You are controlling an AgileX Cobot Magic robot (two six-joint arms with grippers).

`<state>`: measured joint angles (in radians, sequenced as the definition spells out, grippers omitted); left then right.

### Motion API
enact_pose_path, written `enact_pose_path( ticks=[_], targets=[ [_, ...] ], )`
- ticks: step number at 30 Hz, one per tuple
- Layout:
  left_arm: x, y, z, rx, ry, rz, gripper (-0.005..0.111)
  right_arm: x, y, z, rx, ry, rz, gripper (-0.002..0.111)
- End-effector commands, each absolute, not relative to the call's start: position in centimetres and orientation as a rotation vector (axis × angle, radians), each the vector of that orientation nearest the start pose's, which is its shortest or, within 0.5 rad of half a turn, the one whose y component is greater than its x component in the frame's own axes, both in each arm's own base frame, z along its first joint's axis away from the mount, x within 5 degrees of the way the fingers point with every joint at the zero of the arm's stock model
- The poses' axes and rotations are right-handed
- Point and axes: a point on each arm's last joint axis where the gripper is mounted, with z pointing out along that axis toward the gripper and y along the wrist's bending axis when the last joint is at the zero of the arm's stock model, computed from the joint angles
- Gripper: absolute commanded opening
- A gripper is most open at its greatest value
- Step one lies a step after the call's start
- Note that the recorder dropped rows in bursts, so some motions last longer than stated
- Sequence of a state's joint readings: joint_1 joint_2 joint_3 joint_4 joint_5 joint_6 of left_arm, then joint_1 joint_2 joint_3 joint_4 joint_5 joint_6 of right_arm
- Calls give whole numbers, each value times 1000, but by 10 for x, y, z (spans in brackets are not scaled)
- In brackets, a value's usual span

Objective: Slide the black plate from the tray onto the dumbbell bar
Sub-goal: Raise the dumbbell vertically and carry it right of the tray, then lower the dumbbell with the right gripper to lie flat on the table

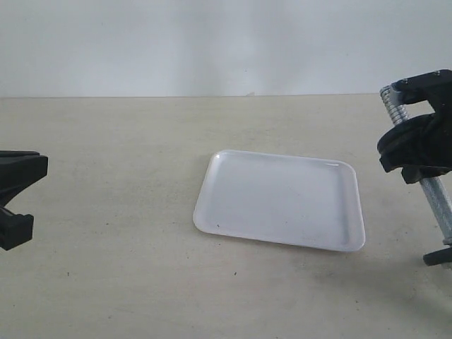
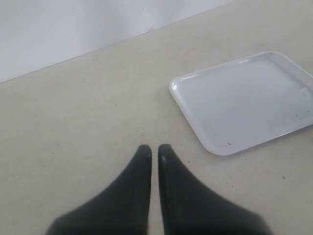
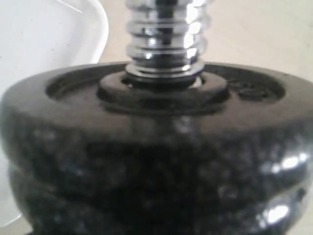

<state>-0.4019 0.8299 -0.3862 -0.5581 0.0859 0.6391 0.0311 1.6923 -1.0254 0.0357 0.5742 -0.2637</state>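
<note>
Hugging right edge, dumbbell bar [image 1: 436,201] (tilted), tray [image 1: 282,198] apart

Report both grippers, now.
Left gripper: closed, empty.
Right gripper: holding the dumbbell bar off the table.

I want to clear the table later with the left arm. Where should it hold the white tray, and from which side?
Probably the low left rim of the tray, nearest the left gripper. The tray lies flat, so only that raised rim offers a pinch. Come in low from the left, one of the fingers over the rim; they are closed now, so open first.
</note>
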Motion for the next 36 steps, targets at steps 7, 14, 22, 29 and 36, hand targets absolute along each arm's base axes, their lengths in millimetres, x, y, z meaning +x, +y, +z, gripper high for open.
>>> enact_pose_path(
  ticks=[7, 14, 22, 29, 36],
  targets=[
    [148, -67, 252, 501, 1934, -243, 4, 347, 12, 199, -235, 2617, -15, 0],
    [148, -67, 252, 501, 1934, -243, 4, 352, 13, 180, -137, 2662, 18, 0],
    [148, -67, 252, 501, 1934, -243, 4, 359, 13, 170, -43, 2641, 45, 0],
    [148, -67, 252, 493, 1936, -249, 4, 364, 13, 158, 0, 2634, 56, 0],
    [148, -67, 252, 493, 1936, -249, 4, 368, 13, 156, 18, 2607, 63, 0]
  ],
)
